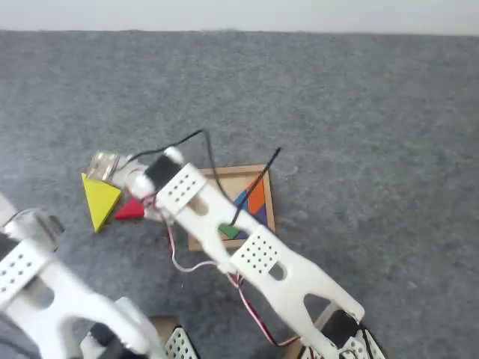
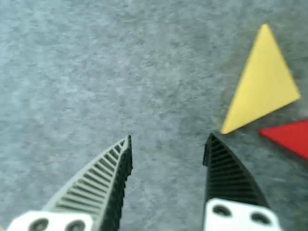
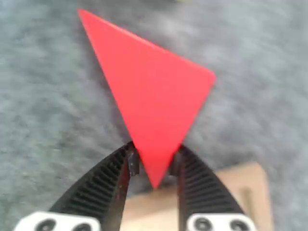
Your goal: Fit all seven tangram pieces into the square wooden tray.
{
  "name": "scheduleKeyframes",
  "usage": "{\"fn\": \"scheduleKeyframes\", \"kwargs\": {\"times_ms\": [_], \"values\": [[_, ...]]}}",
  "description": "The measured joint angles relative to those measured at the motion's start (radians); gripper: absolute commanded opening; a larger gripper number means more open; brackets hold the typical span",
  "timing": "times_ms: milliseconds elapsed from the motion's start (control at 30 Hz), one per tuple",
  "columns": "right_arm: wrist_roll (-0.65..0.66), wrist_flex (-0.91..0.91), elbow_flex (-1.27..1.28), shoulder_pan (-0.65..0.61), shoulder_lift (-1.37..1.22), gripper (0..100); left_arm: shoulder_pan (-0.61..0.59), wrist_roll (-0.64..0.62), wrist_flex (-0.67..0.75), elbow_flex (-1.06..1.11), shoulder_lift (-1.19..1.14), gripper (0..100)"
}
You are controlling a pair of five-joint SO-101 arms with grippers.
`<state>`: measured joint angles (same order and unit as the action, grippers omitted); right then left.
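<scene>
Two arms are at work over the grey table (image 1: 359, 112), and all the action is on one side of the wooden tray (image 1: 224, 178). The right gripper (image 3: 154, 162) has its jaws clenched on the narrow corner of the red triangle (image 3: 151, 91). One ribbed finger presses on each edge of that tip, and the wide part of the piece sticks out ahead of them. In the right wrist view a pale corner of the tray sits close under the gripper, so the red piece is just outside the rim. Lifted or flat on the table? I can't tell.

From above, the right arm (image 1: 262, 258) stretches across the tray and covers much of it, with a black cable (image 1: 254, 183) trailing over the wood. Inside the tray you can pick out an orange piece (image 1: 257, 200), a blue piece (image 1: 241, 199) right beside it, and a green piece (image 1: 229, 232) peeking out next to the arm.

The yellow triangle (image 1: 99, 200) lies flat on the table just beside the red one, on the side away from the tray.

Over to the left gripper (image 2: 166, 156): its jaws are spread wide, with grey table showing between them. The yellow triangle is near one fingertip and the red one a little beyond. The left arm (image 1: 37, 280) sits at the near edge, well apart from the tray.
</scene>
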<state>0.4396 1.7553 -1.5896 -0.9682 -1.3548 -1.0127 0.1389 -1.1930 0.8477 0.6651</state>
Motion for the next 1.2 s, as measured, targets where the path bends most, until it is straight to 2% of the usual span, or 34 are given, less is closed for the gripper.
{"fn": "scheduleKeyframes", "kwargs": {"times_ms": [100, 267, 433, 633, 733, 833, 967, 1200], "values": [[-0.04, 0.0, -0.002, 0.054, 0.052, 6.1, 0.101, -0.063, 0.008, -0.023, -0.095, 23], [-0.112, 0.0, 0.017, 0.141, 0.184, 6.1, 0.196, -0.075, -0.014, -0.215, -0.402, 27], [-0.137, 0.0, 0.212, 0.196, 0.361, 6.1, 0.259, -0.075, -0.144, -0.465, -0.717, 30], [-0.137, 0.002, 0.456, 0.258, 0.615, 6.1, 0.31, -0.048, -0.144, -0.681, -0.884, 30], [-0.137, 0.002, 0.615, 0.295, 0.761, 6.1, 0.35, 0.055, -0.12, -0.75, -0.93, 30], [-0.137, 0.002, 0.827, 0.324, 0.881, 6.1, 0.425, 0.219, -0.089, -0.778, -0.954, 30], [-0.126, -0.032, 1.138, 0.388, 1.036, 6.1, 0.511, 0.489, -0.009, -0.781, -0.97, 30], [-0.055, -0.27, 1.774, 0.528, 1.445, 6.5, 0.637, 0.98, -0.054, -0.781, -0.985, 30]]}}
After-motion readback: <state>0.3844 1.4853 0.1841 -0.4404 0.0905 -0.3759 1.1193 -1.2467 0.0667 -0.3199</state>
